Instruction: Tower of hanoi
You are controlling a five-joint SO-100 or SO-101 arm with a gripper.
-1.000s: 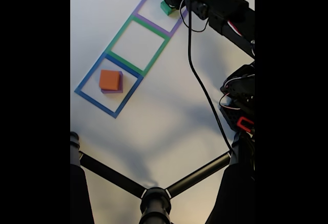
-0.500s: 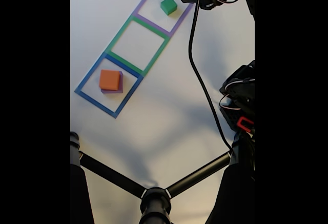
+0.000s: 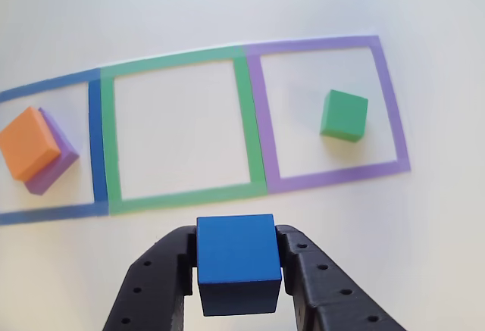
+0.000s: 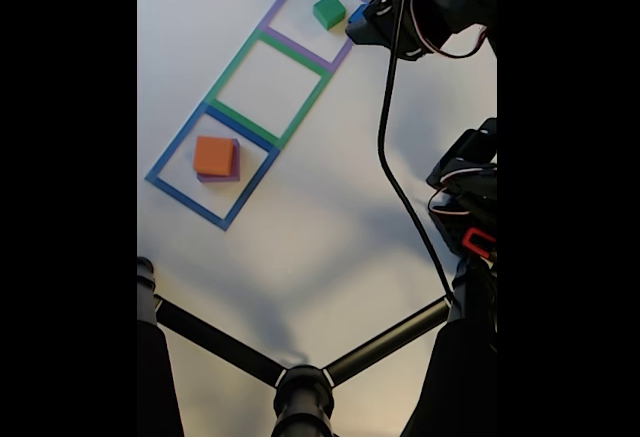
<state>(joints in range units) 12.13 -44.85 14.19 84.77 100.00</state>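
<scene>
The end effector (image 3: 239, 270) is closed on the blue cube (image 3: 237, 259), one black finger flat against each side face, and carries it clear of the white worktop (image 3: 424, 217), just outside the purple tape square. In the fixed view the end effector (image 4: 362, 23) hangs just beside the purple tape square (image 4: 322, 12), where the green cube (image 4: 328, 10) sits alone. The orange block (image 3: 29, 142) lies on the purple slab (image 3: 59, 157) inside the blue tape square (image 3: 95, 145), turned a little so the slab's edges stick out.

These blocks look like foam: probably light, a bit squashy and grippy rather than slick, so a modest squeeze across two flat, opposite faces near the middle should hold them. A hard pinch would likely dent the foam, and an off-centre grip might let a block twist.

The fingers are cut off at the frame's bottom edge. In the fixed view the blue cube is a mere sliver against the dark arm, and black bars cut off both sides.
</scene>
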